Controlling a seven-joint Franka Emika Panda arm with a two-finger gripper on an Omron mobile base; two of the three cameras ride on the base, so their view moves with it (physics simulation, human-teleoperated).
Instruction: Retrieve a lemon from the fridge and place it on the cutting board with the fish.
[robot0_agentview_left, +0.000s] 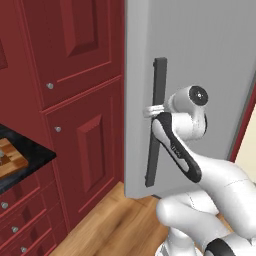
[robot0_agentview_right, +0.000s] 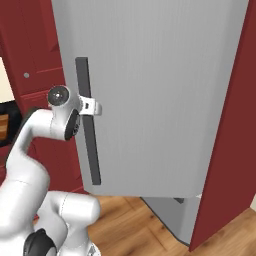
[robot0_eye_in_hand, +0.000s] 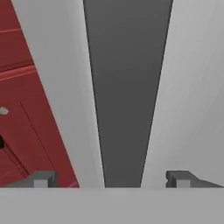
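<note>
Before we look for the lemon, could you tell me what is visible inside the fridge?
Very little: the fridge door is ajar, showing a grey sliver at its bottom; shelves and contents are hidden behind it.

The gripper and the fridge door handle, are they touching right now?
Apart. In the hand view the gripper has its fingertips spread wide, with light door surface showing between each tip and the dark handle running down the middle.
</note>
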